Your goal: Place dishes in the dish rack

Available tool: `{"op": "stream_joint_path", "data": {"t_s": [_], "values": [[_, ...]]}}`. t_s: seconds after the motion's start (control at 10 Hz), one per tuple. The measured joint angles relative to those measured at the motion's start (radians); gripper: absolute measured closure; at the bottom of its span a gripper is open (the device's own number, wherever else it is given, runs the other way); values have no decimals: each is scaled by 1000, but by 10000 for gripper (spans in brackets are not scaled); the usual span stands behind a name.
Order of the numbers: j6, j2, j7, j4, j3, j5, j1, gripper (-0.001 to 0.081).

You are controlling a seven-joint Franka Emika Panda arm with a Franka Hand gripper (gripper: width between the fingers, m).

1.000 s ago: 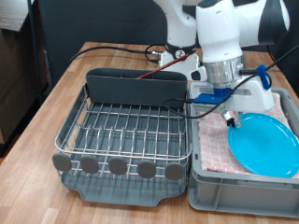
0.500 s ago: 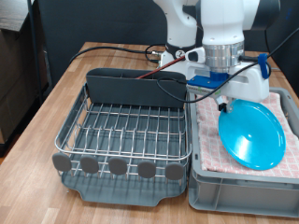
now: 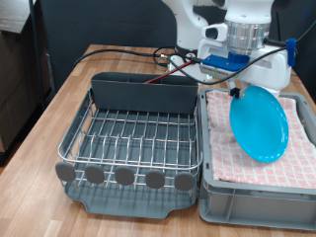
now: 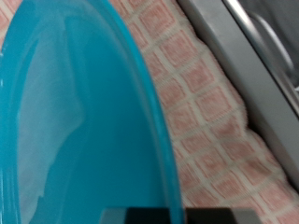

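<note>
Claw [image 3: 237, 91] closed on the rim of a tilted blue plate [image 3: 259, 122], lifted above the pink checkered cloth [image 3: 229, 153] beside the wire dish rack [image 3: 133, 138].

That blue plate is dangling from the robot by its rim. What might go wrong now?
The blue plate hangs tilted from the gripper, pinched only at its upper edge, so it might slip and drop onto the pink checkered cloth in the grey bin. Carried across, its low edge may catch the dish rack wires.
</note>
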State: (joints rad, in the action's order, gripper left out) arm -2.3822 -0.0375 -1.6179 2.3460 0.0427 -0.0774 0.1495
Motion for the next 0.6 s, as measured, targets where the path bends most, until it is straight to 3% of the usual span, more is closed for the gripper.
{"op": "stream_joint_path", "data": {"t_s": [0.4, 0.6], "values": [[331, -21, 8, -154, 53, -79, 7, 780], [415, -17, 8, -207, 68, -103, 10, 780]]}}
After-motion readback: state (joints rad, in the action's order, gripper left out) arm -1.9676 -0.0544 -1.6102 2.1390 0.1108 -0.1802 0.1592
